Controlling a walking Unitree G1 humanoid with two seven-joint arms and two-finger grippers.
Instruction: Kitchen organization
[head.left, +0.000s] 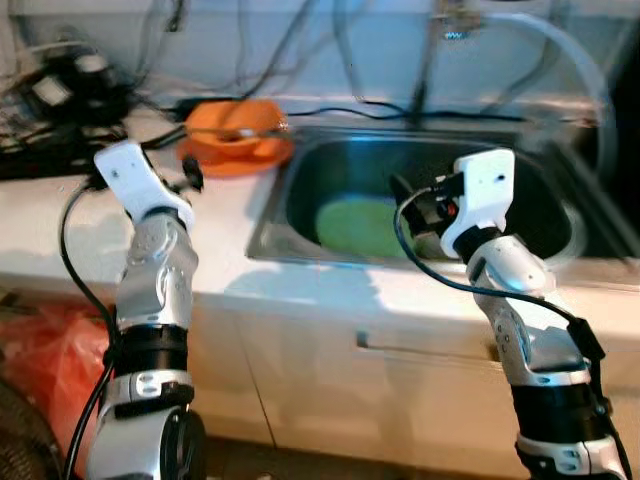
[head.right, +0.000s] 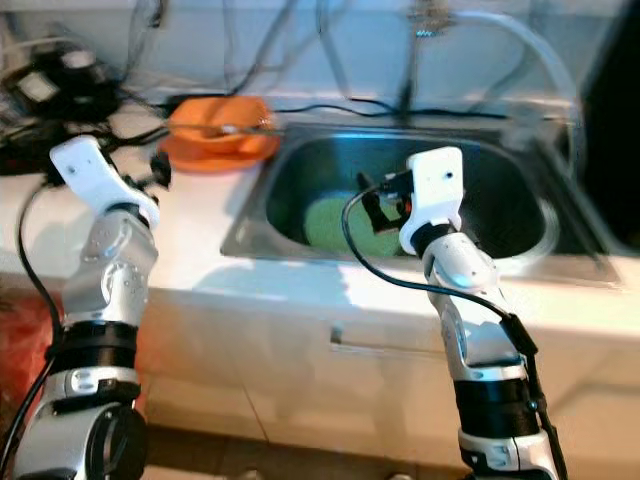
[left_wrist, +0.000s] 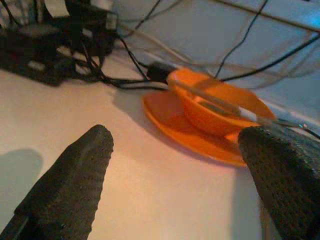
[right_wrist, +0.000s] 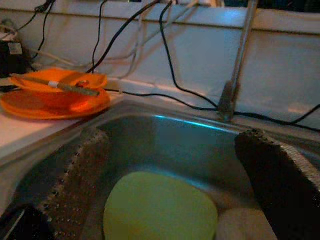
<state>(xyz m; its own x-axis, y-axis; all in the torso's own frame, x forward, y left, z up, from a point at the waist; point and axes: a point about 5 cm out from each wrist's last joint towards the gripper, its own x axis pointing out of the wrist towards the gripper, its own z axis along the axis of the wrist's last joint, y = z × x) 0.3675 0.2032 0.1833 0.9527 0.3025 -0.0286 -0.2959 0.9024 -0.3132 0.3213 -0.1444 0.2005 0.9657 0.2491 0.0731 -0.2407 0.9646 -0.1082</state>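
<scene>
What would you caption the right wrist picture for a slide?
Open right gripper above a sink holding a green plate, orange dishes on the counter beside.

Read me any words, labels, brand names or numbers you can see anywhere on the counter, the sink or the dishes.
None can be read.
Orange bowl and orange plate: plain, no print.
Green plate in the sink: plain.
Black boxes with cables at the back of the counter: any markings are too blurred to read.
</scene>
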